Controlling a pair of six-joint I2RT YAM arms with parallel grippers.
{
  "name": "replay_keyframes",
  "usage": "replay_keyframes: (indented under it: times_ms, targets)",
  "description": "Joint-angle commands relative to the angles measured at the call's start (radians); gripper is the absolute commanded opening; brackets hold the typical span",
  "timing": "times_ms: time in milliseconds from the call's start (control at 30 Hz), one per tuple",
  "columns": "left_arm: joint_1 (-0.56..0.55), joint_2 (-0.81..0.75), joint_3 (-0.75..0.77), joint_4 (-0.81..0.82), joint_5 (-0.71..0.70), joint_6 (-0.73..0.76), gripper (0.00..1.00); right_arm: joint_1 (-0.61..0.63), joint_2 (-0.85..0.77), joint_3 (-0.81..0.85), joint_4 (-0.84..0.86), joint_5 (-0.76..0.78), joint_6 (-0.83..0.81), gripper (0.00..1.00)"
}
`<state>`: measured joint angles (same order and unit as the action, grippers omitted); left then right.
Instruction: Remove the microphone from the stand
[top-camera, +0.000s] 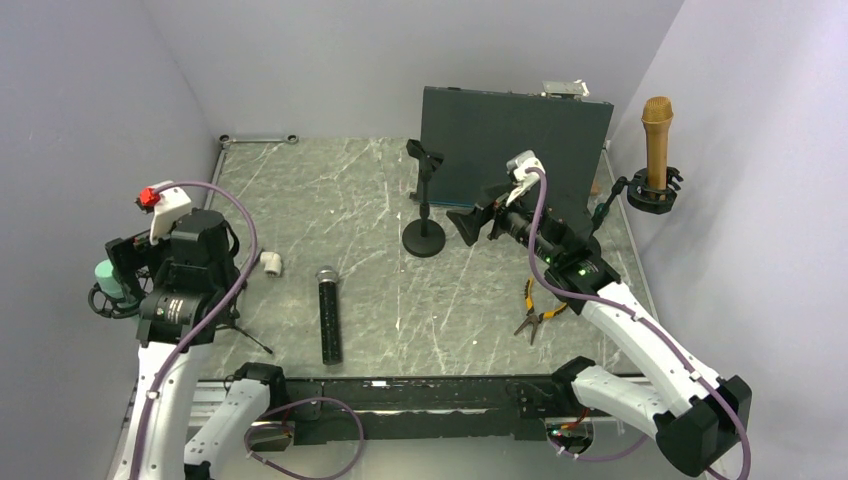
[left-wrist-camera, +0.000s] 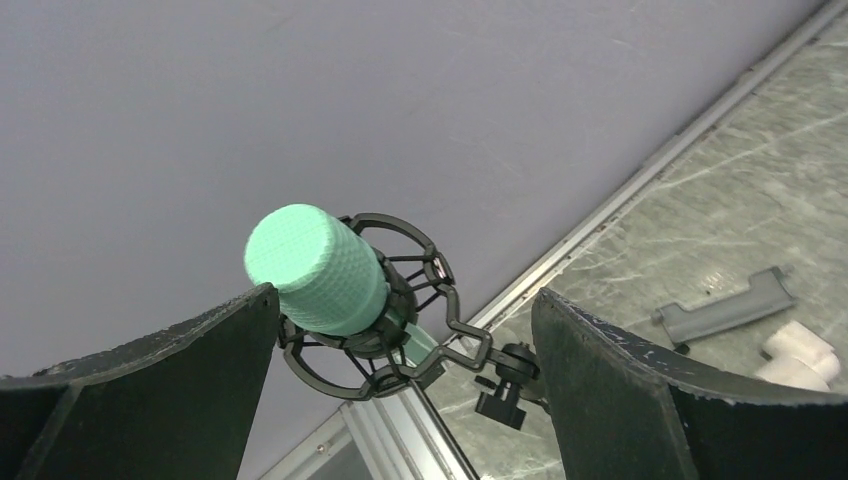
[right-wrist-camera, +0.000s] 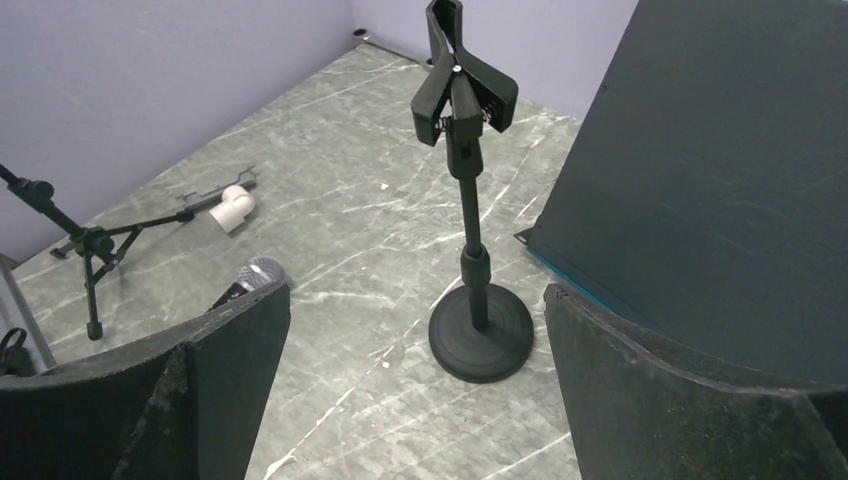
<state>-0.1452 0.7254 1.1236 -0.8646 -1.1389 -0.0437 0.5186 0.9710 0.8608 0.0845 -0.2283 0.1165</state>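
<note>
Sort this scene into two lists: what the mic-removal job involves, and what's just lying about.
Job in hand:
- green microphone
- its shock mount on the tripod stand
- left gripper, open and facing it

Lying about, as far as I can tell:
- black microphone, flat on the table
- empty clip stand
- gold microphone, in its own mount
- pliers
- white pipe elbow
- dark panel

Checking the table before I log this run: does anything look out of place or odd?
A black handheld microphone with a silver mesh head lies flat on the marbled tabletop, while the black round-base stand beyond it stands upright with its clip empty. Yellow-handled pliers also lie loose further right.
</note>
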Motion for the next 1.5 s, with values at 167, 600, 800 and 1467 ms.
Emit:
replay_keyframes:
  times_ms: [167,600,800,1467]
  targets:
    - [0.046,0.085,0.174,-0.145,-0.102,-0.196,0.99,-0.002,0.024,0.007,0.066,-0.056,0.019,1.00]
    - [0.270,0.082,0.091,-0.045,-0.045,-0.229,1.00,-0.002,0.021,0.027,0.059,-0.100,0.031,1.00]
    - [0.322,0.070,0.021,0.013,-0.020,-0.247,0.95,-0.002,0.021,0.021,0.071,-0.118,0.042,1.00]
    - [0.338,0.036,-0.024,-0.024,-0.090,-0.385,0.67,-0.002,0.013,0.010,0.061,-0.108,0.040,1.00]
